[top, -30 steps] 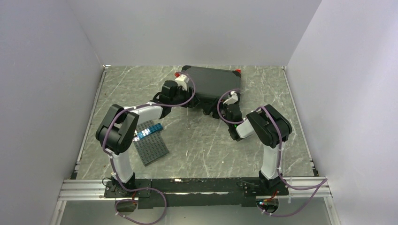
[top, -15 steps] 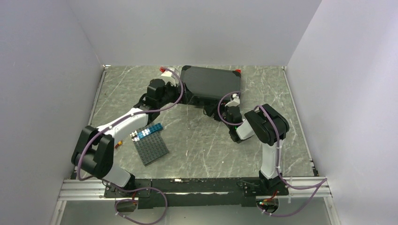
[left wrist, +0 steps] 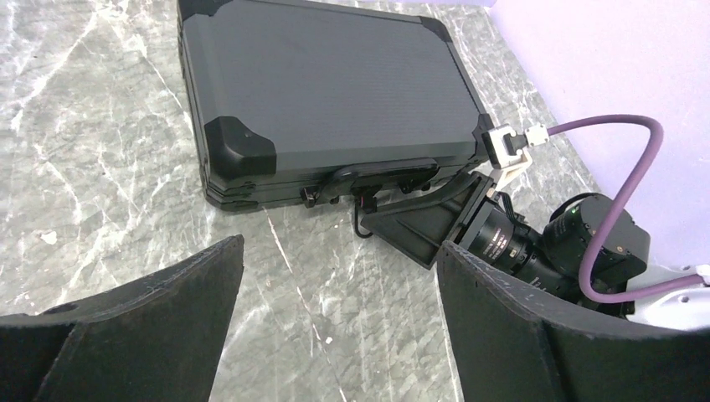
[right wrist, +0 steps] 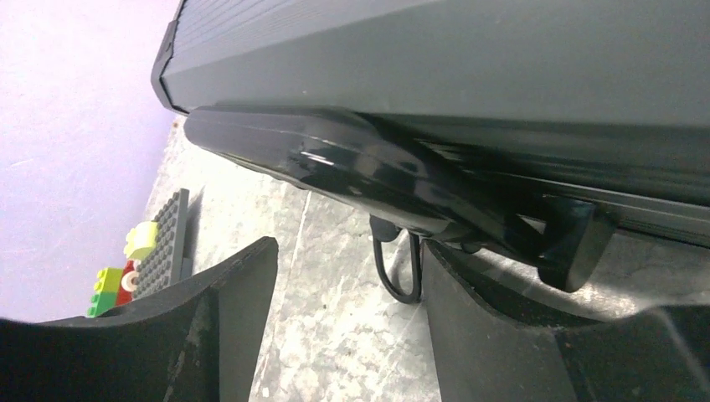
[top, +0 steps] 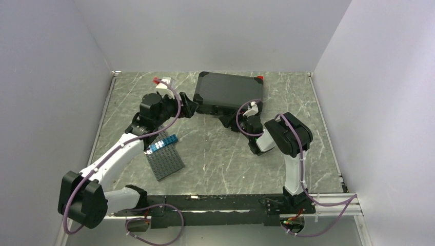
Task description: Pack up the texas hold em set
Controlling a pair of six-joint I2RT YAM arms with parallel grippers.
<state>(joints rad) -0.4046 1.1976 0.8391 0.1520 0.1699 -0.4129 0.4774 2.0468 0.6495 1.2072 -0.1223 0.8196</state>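
Case (top: 229, 91) lies closed, right tool (right wrist: 339, 327) spread wide at its handle (right wrist: 335, 167).

Bright, soft, even light from above leaves only faint shadows on the grey marbled counter (top: 220, 154). In the right wrist view, white glare streaks the glossy black plastic handle (right wrist: 335, 172), and the near jaws are blurred.

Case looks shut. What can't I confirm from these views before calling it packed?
- Inside of the case: it is shut, so the contents are hidden in all views.
- Whether it is locked: the handle covers the front edge in the left wrist view, and it is too small from the top.
- Red piece behind the case's far corner: mostly hidden, top view.
- Building plate: cut off by a finger of the right gripper, right wrist view.
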